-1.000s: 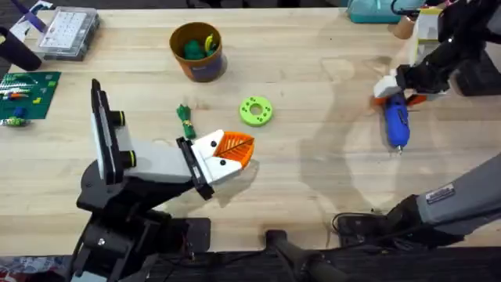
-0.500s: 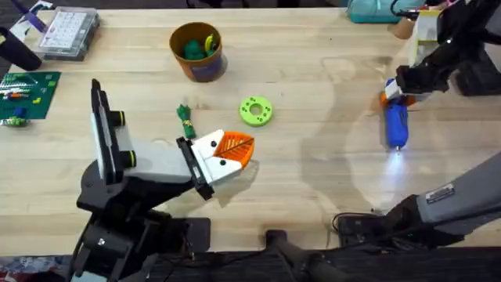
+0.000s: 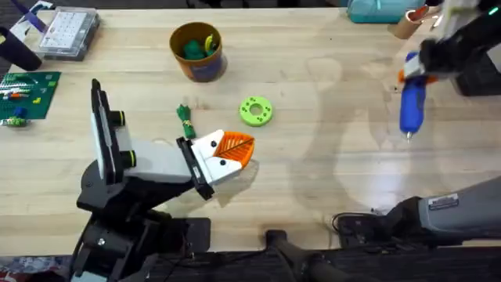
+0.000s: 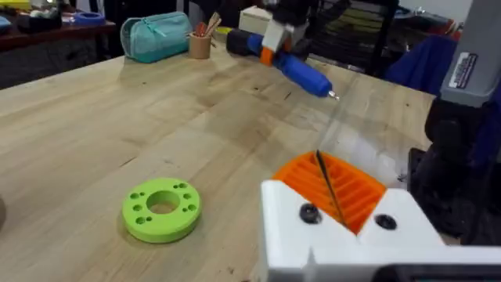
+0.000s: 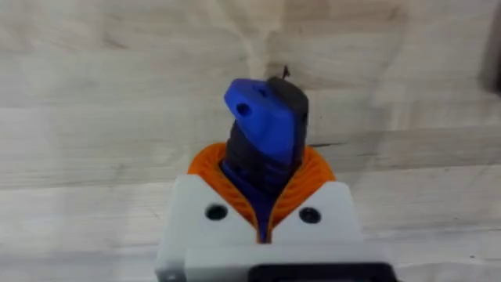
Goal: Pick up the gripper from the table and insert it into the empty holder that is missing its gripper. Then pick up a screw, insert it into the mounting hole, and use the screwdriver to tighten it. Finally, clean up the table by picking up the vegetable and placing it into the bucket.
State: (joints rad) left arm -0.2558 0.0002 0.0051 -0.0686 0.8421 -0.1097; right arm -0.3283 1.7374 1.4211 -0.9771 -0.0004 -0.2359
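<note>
Pale wooden tabletop (image 3: 313, 180), w/ clutter along the far edge. Right end effector (image 3: 427, 59), white w/ orange ribbed pads (image 5: 309, 168), is clamped on the blue cylindrical electric screwdriver (image 3: 412, 103) near its rear end, holding it off the wood at the far right, metal bit pointing toward the robot's side. From the right wrist view the blue body sits squarely between the pads.

The small white wedge-shaped gripper w/ dark dots and orange ribbed fin (image 3: 225, 151) sits against the black flange plate of the robot's own left arm. Left end effector (image 4: 344, 211) is in the left wrist view; it's closed.

Judged step: carrying the driver over to the mounting hole. To do it well: keep the grip firm near the rear end so the tool doesn't swing, line the bit up w/ the hole's axis before pressing in, approach slowly. Can't see a screw in the hole from these views.

Slim green toy vegetable (image 3: 185, 119) lies just beyond the left arm, the bright green ring-shaped disc (image 3: 256, 110) near it, and the round yellow-orange bucket (image 3: 196, 51) sits farther back.

Writing: a label on the right arm's grey link (image 3: 442, 203), not legible.
</note>
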